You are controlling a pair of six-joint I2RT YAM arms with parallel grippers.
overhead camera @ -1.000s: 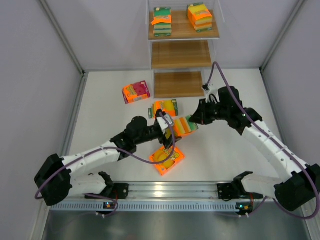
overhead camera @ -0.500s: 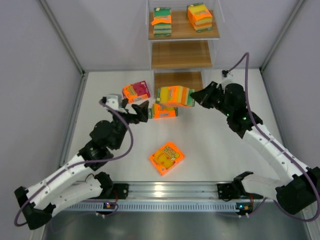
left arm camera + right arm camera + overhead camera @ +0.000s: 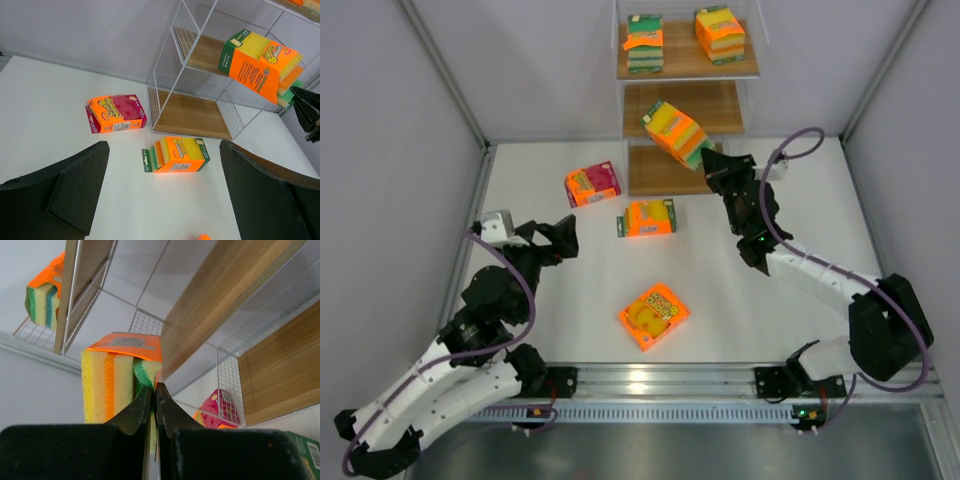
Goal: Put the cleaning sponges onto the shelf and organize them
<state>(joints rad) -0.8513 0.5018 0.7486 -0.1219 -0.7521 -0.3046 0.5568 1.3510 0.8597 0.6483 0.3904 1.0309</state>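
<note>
Right tool (image 3: 708,166) is pinching the edge of an orange-yellow-green sponge pack (image 3: 677,132), jaws nearly shut, holding it tilted in front of the shelf (image 3: 722,106) middle board, upper center. Left tool (image 3: 566,238) is hanging wide open, empty, at left. Green-striped pack (image 3: 644,43) and orange-topped pack (image 3: 719,34) are sitting on the top board. Pink-red pack (image 3: 592,184), center orange pack (image 3: 650,217) and lower orange pack (image 3: 653,316) are lying on the table (image 3: 740,310).

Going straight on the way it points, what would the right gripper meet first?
The sponge pack in the right gripper would probably hit the shelf at its middle board; depth is unclear.
</note>
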